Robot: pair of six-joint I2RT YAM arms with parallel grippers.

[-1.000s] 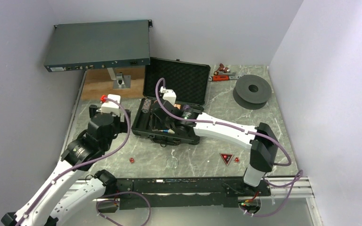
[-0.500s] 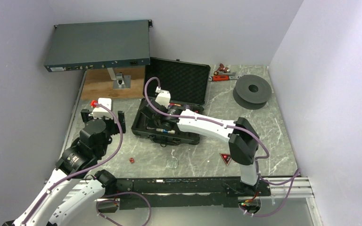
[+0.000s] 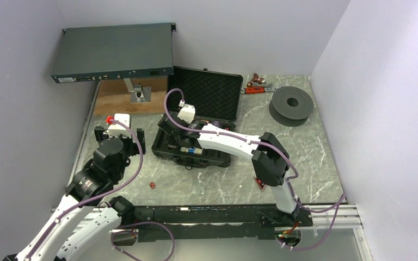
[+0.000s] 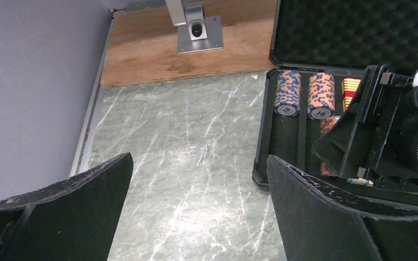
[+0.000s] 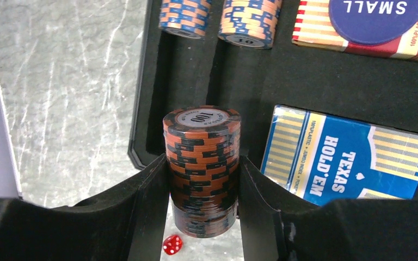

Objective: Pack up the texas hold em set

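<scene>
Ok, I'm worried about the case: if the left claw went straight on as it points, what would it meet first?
Probably the post or wall at the back, left of the case; the left claw seems aimed past it, depth unclear.

Matt black foam (image 4: 354, 32) lines the case (image 4: 259, 173); tabletop (image 4: 185, 163) smooth, stone-like; board (image 4: 147, 51) bare wood.

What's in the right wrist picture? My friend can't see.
The right hand grips a stack of orange-and-black striped poker chips over the edge of the black foam-lined case. A blue Texas Hold'em card deck lies inside; a small red die sits on the grey table.
</scene>
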